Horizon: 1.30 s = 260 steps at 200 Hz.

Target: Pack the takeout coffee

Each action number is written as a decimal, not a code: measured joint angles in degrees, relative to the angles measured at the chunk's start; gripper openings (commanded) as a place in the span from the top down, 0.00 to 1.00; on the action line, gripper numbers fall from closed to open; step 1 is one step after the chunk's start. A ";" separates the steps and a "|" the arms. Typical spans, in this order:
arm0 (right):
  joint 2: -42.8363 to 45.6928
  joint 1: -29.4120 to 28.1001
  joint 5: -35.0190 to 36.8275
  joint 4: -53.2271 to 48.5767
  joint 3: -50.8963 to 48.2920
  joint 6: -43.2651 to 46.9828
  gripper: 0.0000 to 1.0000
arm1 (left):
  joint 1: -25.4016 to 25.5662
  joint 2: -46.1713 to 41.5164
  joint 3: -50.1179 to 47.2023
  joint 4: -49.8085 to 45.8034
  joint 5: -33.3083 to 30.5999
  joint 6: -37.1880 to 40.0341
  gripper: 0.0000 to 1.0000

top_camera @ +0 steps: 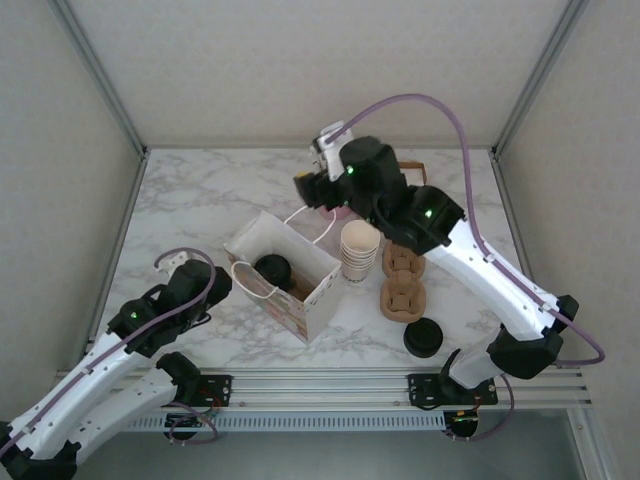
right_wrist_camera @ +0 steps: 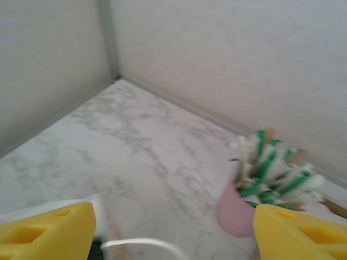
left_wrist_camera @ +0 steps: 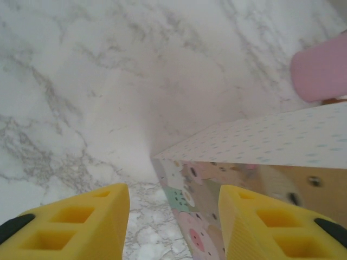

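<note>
Marble-patterned bench (top_camera: 200, 200), walled on three sides by pale panels, with both arms reaching in from the near edge.

Finding 1: the coffee (top_camera: 272, 270) is down inside the open paper bag (top_camera: 305, 305) at mid-bench. Its black lid faces up, so it appears upright. The cup body is hidden by the bag walls.

Finding 2: the right fingers (right_wrist_camera: 49, 227) are spread wide with nothing between them. They sit above the rear of the bench, beyond the bag and near a pink pot (right_wrist_camera: 236, 214) of stirrers.

Finding 3: the left fingers (left_wrist_camera: 81, 222) stand at a narrower gap and hold nothing. They are low at the bag's left side, pointing at its corner but apart from it.

Finding 4: a cup stack (top_camera: 360, 248), a two-cup pulp carrier (top_camera: 403, 298) and a loose lid (top_camera: 423, 338) lie on the bench to the right of the bag, none of them in either grip.

Assessment: the main step looks done, since the coffee is bagged and free of both grips. What appears left is small, namely fetching a stirrer from the pink pot. Whether a carrier was meant to go in as well cannot be told.
</note>
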State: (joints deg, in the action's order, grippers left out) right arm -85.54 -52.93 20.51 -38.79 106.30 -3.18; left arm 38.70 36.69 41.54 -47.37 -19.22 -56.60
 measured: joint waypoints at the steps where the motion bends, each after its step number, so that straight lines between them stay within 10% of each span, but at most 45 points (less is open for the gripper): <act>1: -0.04 0.48 -0.17 0.04 0.00 0.00 0.26 | 0.00 -0.02 0.11 0.00 0.00 0.07 0.53; 78: -14.03 17.73 -8.96 6.14 5.73 0.28 0.45 | 0.00 -2.03 8.76 -0.15 -2.58 11.72 0.53; 211: -35.54 20.87 -9.79 5.22 20.31 1.75 0.58 | 0.02 -1.14 12.31 -1.66 -6.23 17.00 0.53; 260: -35.54 21.09 -8.52 4.46 20.46 2.08 0.95 | 0.02 -0.92 12.94 -2.43 -6.23 16.94 0.53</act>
State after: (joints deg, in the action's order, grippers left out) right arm -121.08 -31.83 11.99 -34.33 126.76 -1.10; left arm 38.72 35.77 54.48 -49.80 -25.45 -39.66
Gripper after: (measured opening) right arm 0.122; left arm 0.472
